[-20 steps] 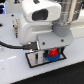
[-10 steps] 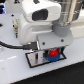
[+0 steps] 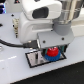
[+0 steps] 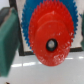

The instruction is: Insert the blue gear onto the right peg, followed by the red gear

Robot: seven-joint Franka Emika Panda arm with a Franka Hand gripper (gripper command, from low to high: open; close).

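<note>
The red gear (image 3: 51, 52) sits between the fingers of my gripper (image 3: 51, 49), right over the blue gear (image 3: 50, 58). The blue gear lies flat on the grey plate (image 3: 34, 59) with the black border. In the wrist view the red gear (image 4: 50, 30) fills most of the picture, with a dark centre hole. Behind it the blue gear's toothed rim (image 4: 27, 12) shows. The right peg is hidden by the gears and gripper. I cannot tell whether the red gear touches the blue one.
The plate lies on a white table (image 3: 15, 70). A black cable (image 3: 10, 44) runs in from the exterior view's left. The white arm body (image 3: 42, 12) fills the space above the plate. A blurred grey-green shape (image 4: 7, 40) shows beside the red gear in the wrist view.
</note>
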